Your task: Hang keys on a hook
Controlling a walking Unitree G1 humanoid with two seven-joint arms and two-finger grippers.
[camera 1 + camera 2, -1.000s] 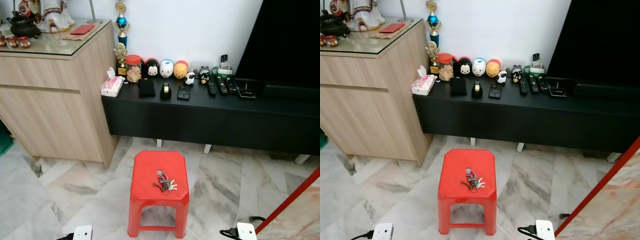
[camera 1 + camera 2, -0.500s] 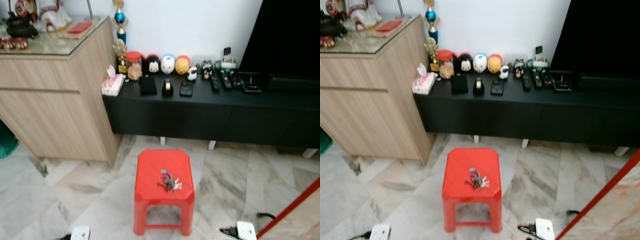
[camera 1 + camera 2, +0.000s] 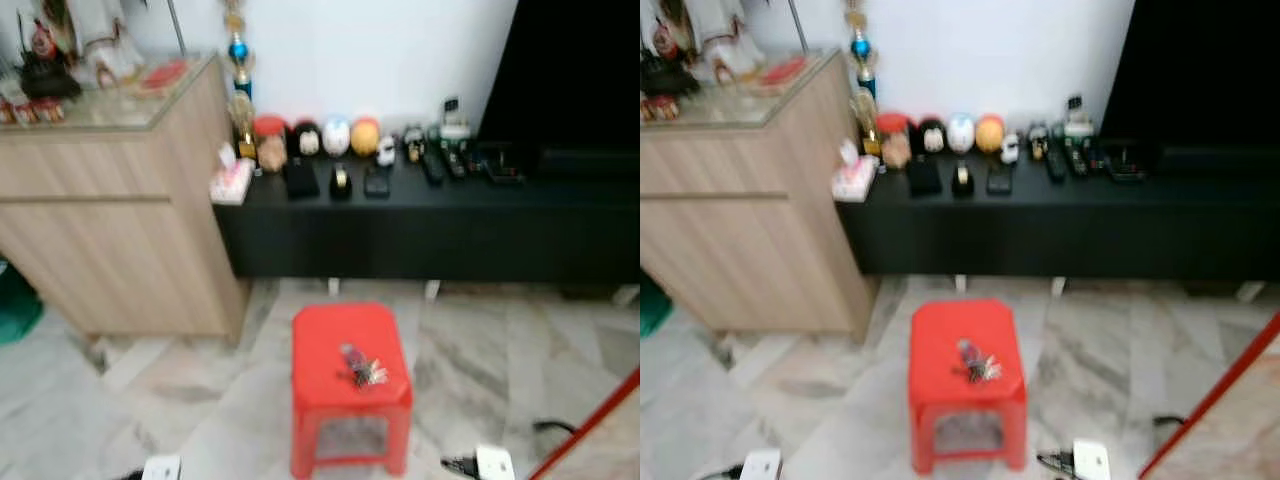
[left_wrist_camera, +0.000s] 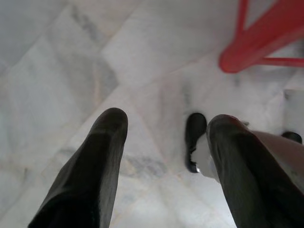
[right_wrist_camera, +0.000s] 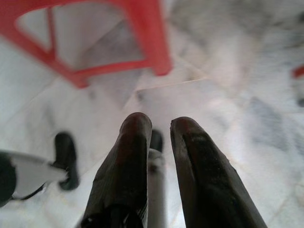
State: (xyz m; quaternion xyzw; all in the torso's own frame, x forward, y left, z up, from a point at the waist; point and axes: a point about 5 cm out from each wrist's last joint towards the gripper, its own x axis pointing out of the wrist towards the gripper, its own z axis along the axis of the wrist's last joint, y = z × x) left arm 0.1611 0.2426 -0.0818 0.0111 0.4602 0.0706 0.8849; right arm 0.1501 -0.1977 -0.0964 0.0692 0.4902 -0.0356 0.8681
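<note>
On red stool (image 3: 350,360), keys (image 3: 362,368) untouched, no hook seen; left gripper (image 4: 166,137) fingers apart, right gripper (image 5: 159,128) nearly closed, both empty.

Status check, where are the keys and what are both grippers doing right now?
Left gripper open, well above the floor. Right gripper near shut, empty, by the stool. Keys on the stool, untouched. No hook sighted; path to the stool open.

Head stereo pair looks forward and down from standing height, blurred, both eyes sharing the red stool (image 3: 350,375) near centre and the black console (image 3: 1060,215) at the far wall; each wrist cam points down its own fingers well above the marble floor (image 4: 71,57), both catching the stool's legs.
</note>
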